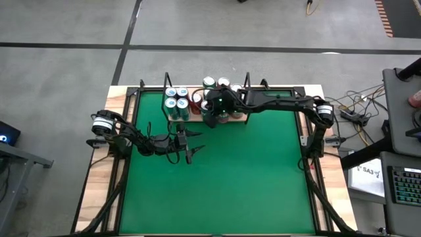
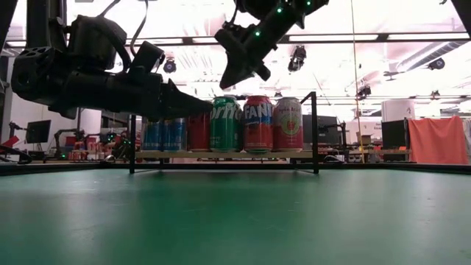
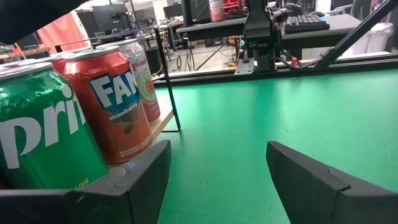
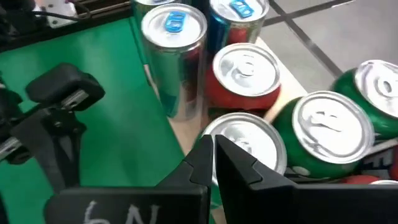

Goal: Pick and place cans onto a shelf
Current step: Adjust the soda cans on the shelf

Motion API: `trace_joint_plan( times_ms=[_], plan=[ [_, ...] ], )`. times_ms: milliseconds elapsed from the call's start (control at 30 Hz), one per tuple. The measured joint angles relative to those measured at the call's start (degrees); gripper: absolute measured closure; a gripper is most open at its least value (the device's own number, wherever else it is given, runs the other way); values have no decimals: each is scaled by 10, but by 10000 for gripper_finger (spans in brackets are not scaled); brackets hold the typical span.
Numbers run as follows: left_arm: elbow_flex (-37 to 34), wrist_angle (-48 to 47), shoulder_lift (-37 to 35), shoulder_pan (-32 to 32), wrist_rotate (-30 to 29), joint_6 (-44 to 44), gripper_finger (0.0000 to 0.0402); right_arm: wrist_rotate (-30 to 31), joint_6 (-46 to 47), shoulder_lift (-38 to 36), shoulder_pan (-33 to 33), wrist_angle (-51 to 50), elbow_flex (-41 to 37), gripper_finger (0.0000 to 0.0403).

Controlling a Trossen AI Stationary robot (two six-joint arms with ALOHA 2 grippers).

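Several cans stand upright on the shelf (image 2: 221, 154) at the table's far edge: blue ones (image 2: 165, 134), a green Sprite can (image 2: 226, 124), a red Fanta can (image 2: 258, 123) and a pale can (image 2: 288, 124). My right gripper (image 2: 229, 79) hangs shut just above the row, tilted down, clear of the silver tops (image 4: 249, 142). My left gripper (image 1: 191, 141) lies level and open over the green table in front of the shelf. The Sprite can (image 3: 43, 124) and the Fanta can (image 3: 109, 102) stand just beside one of its fingers (image 3: 149, 177), with nothing between the fingers.
Black wire uprights (image 2: 315, 132) stand at the shelf's ends. The green tabletop (image 1: 223, 184) stretches bare toward the near edge. A black frame (image 1: 309, 141) runs along the table's sides. A desk with a keyboard (image 1: 404, 184) stands beyond the right edge.
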Motion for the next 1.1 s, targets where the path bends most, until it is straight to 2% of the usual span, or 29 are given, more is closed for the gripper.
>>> trace_joint_plan(
  times_ms=[733,1100],
  plan=[
    [0,0,0,0,0,0,153,9,17,2,-14,-45,-9,394],
    [0,0,0,0,0,0,153,18,17,2,-14,-46,16,394]
  ],
)
